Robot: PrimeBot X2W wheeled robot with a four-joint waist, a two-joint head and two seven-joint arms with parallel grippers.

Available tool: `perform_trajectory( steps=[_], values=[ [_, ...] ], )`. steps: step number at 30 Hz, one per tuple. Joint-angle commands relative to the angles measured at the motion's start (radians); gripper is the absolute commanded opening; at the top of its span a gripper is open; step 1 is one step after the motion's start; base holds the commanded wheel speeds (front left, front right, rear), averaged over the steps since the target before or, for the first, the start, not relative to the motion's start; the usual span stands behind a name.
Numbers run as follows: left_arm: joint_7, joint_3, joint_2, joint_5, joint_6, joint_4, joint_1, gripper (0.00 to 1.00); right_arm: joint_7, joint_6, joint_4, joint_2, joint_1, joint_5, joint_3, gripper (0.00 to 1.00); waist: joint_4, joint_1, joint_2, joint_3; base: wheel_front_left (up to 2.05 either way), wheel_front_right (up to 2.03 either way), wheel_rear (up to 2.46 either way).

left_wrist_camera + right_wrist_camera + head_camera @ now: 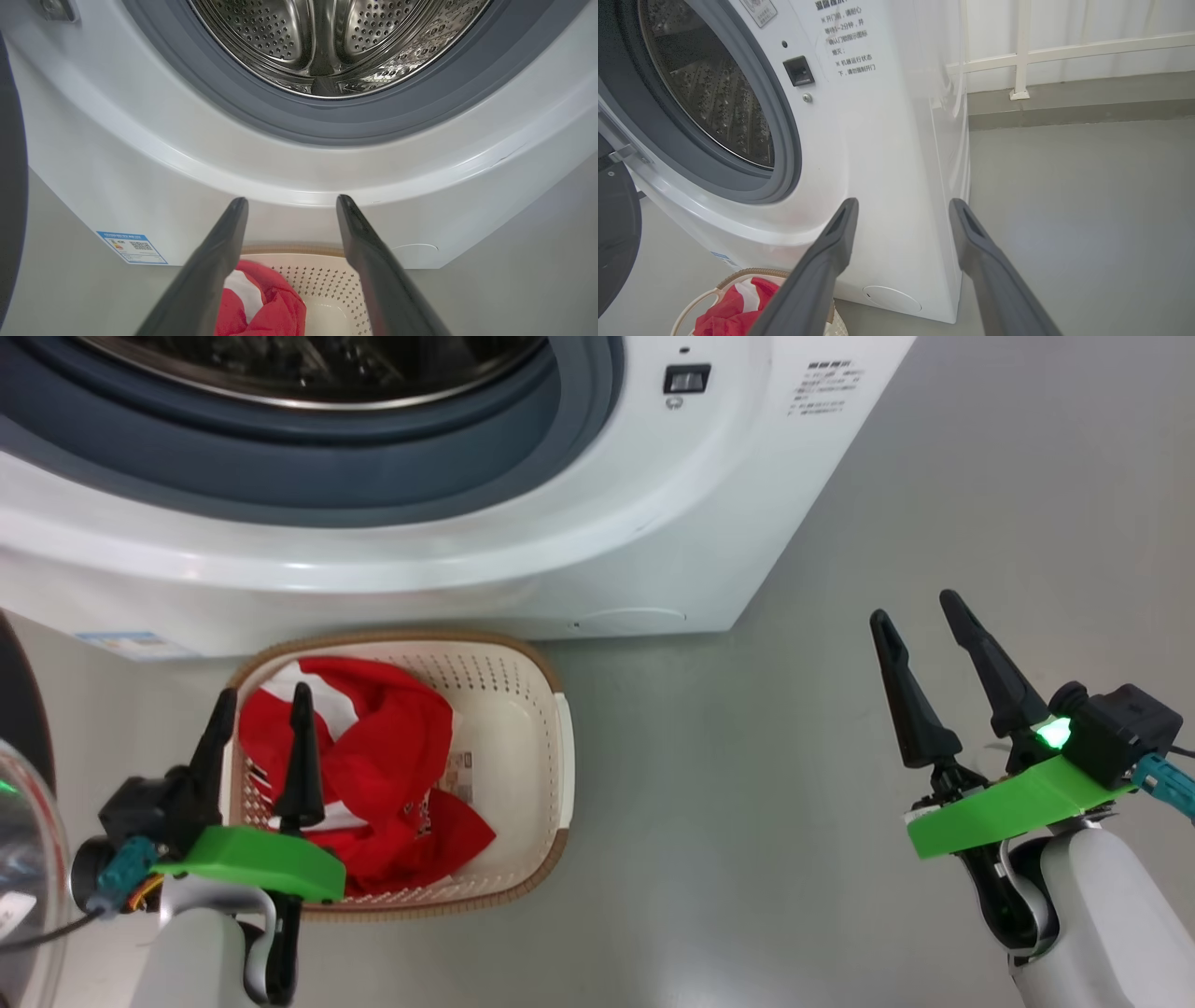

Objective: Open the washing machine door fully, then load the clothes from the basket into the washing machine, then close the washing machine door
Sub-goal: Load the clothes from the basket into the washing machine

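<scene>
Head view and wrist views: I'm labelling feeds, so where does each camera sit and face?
Head view: on the head, down at basket and washing machine; left gripper, right gripper.
Left wrist view: left wrist, facing the drum; own fingers.
Right wrist view: right wrist, facing machine's front and floor; own fingers.
All share the clothes.

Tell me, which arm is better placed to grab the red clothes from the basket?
Left, likely. The left claw, open, hangs above the clothes in the basket, while the right claw, also open, sits over the floor well off to the side.
</scene>
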Motion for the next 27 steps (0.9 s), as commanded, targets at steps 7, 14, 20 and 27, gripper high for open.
perform_trajectory(
  steps=[7,14,20,27],
  values=[
    [-0.012,0.046,0.03,0.0,0.002,0.157,-0.126,1.0,-0.012,0.002,-0.037,0.012,-0.042,-0.005,0.022,1.0,-0.008,0.0,-0.0001,0.101,0.0,0.0,0.0],
    [-0.012,0.066,0.039,-0.003,0.002,0.294,-0.217,1.0,-0.012,0.002,-0.046,0.015,-0.083,-0.006,0.032,1.0,-0.026,0.0,-0.0001,0.152,0.0,0.0,0.0],
    [-0.012,0.095,0.069,-0.011,0.002,0.417,-0.281,1.0,-0.012,0.002,-0.06,0.023,-0.11,-0.003,0.027,1.0,-0.045,0.0,-0.0001,0.21,0.0,0.0,0.0],
    [-0.012,0.106,0.101,-0.019,-0.006,0.546,-0.357,1.0,-0.012,0.002,-0.07,0.032,-0.137,-0.004,0.03,1.0,-0.06,0.0,-0.0001,0.278,0.0,0.0,0.0]
  ],
)
